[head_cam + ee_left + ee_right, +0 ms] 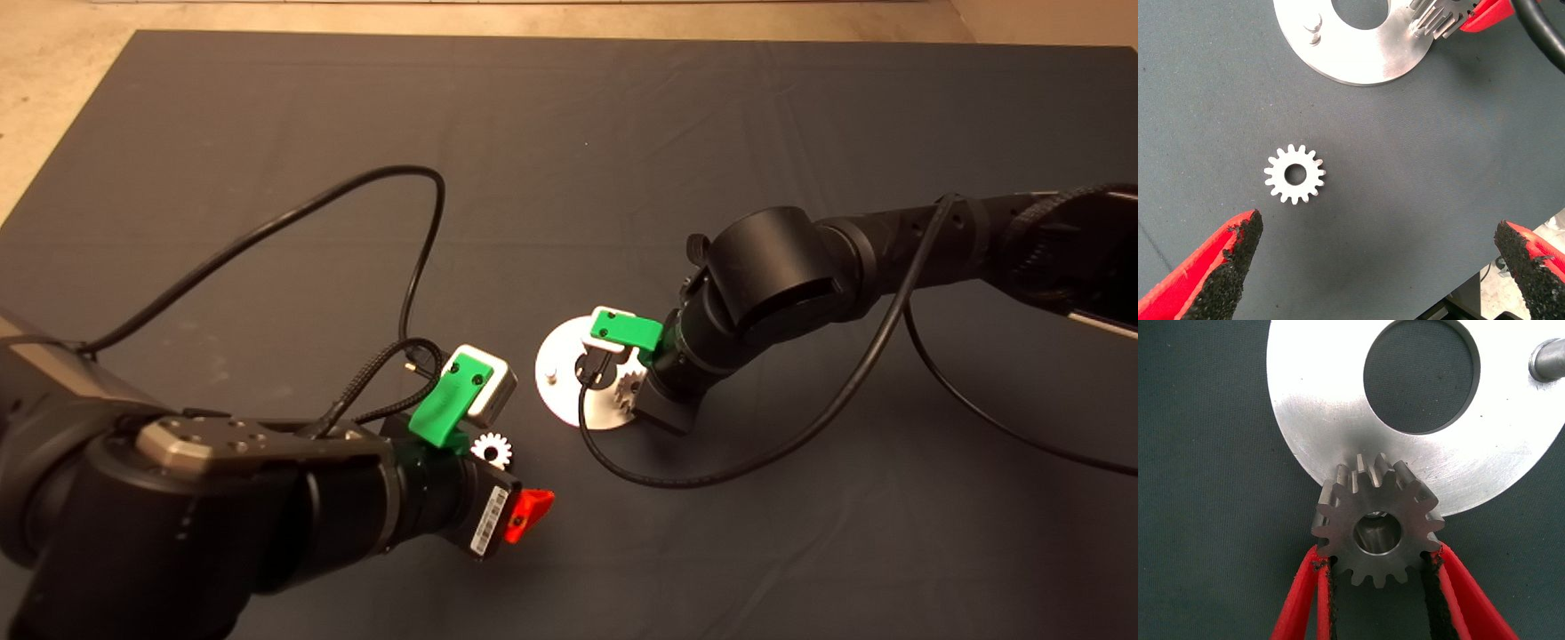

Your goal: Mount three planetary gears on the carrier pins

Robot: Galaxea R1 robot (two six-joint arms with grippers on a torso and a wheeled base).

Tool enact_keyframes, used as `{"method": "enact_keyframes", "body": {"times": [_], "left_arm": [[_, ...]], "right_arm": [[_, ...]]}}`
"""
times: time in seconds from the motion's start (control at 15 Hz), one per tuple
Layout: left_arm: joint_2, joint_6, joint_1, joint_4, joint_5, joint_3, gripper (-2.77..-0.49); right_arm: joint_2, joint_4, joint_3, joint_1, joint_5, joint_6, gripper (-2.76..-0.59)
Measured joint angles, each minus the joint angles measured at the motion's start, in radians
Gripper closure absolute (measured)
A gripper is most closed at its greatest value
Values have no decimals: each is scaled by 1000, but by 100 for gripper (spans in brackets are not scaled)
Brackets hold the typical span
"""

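The silver disc [569,356] lies mid-mat with a carrier pin [553,375] standing bare on it. My right gripper [1378,555] is shut on a planetary gear [1377,520] at the disc's near rim [1338,407]. A pin top shows through the gear's hole; I cannot tell whether it is seated. Another bare pin [1546,359] stands further round. A second gear [1295,175] lies flat on the mat just short of the disc [1358,57]. My left gripper [1379,233] hovers over it, open wide and empty. A third gear is out of view.
Black cables loop over the mat: one behind the left arm [418,267], one under the right wrist [640,476]. In the head view the loose gear [492,449] lies beside the left gripper's green camera mount [444,404]. The mat's far edge meets a beige floor [533,18].
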Motion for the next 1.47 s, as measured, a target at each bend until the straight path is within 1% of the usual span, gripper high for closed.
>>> {"method": "enact_keyframes", "body": {"times": [0.4, 0.6, 0.67, 0.8, 0.93, 1.2, 1.47], "left_arm": [[0, -1, 0, 0, 0, 0, -251], [0, -1, 0, 0, 0, 0, -251], [0, -1, 0, 0, 0, 0, -251], [0, -2, 0, 0, 0, 0, -251], [0, -2, 0, 0, 0, 0, -251], [0, -2, 0, 0, 0, 0, -251], [0, -4, -3, 1, 0, 0, -251]], "right_arm": [[3, 0, 0, -1, -3, 0, -68], [3, -1, 0, -7, -3, 0, -68], [5, -1, 0, -15, -5, 0, -68], [6, 0, 0, -14, -5, 0, -68], [7, -1, 0, -17, -8, 0, -68], [7, -5, 0, -17, -8, -3, -68], [7, -8, 0, -30, -8, -5, -68]]}}
